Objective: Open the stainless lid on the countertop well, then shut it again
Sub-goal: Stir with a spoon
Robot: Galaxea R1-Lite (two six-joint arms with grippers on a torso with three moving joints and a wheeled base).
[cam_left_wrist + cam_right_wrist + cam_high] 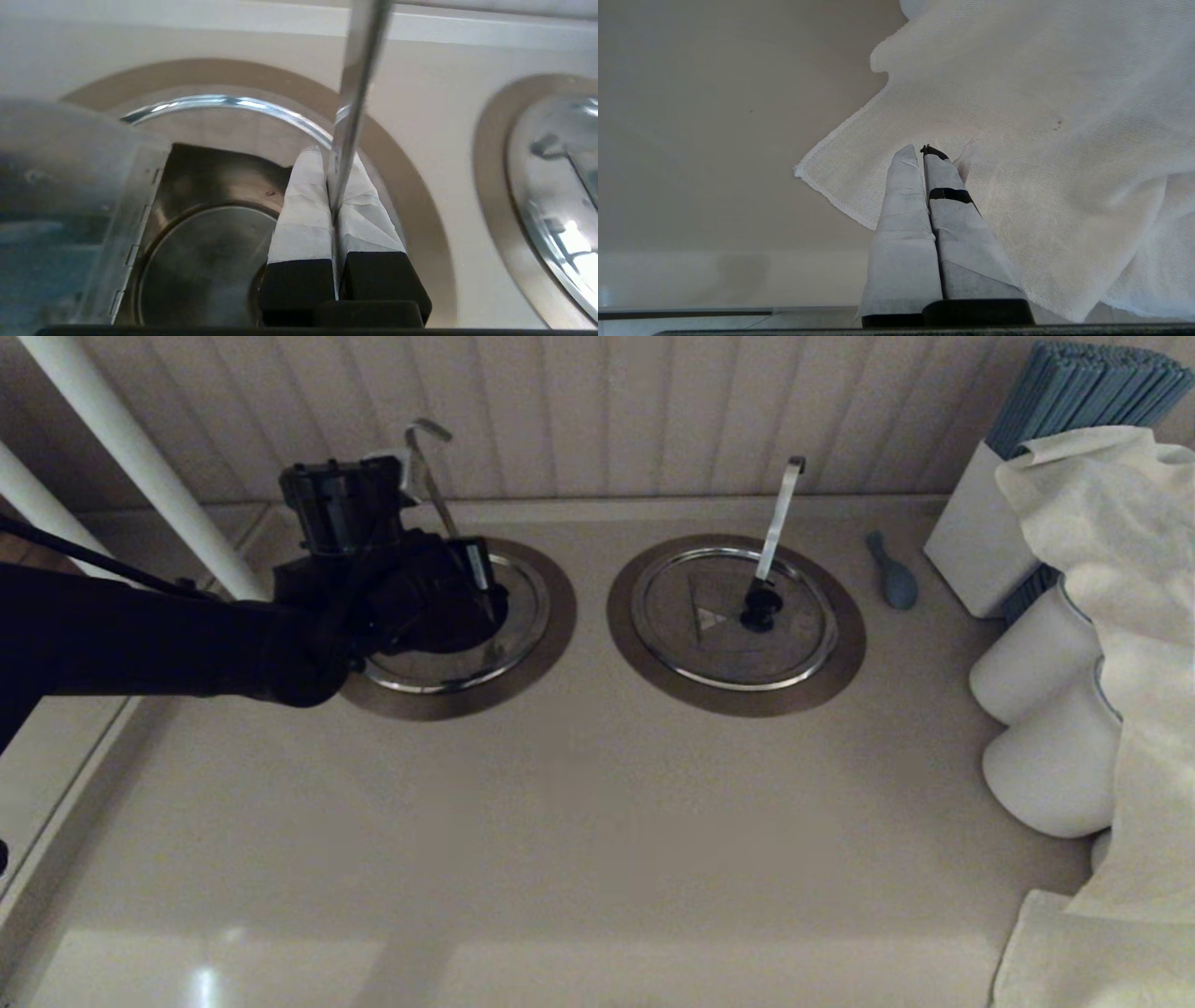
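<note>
The stainless lid [525,616] stands partly open on the left countertop well, ringed by its brushed flange [563,616]. My left gripper [478,581] hangs over the lid's middle and hides the knob. In the left wrist view the folding flap [70,196] stands raised on its hinge, and the dark inside of the well [205,252] shows below. The thin hooked rod [427,453] rises toward the wall. The left gripper [334,156] is shut with that rod [359,70] running between its fingers. My right gripper [923,151] is shut and empty above a white towel [1041,140].
The twin lid [691,616] with its flat strip handle [780,513] lies to the right. Farther right are a blue spoon-like piece [892,569], a white box of blue sticks [1074,401], white canisters [1036,672] and a draped towel [1120,569]. White poles [140,457] stand at the left.
</note>
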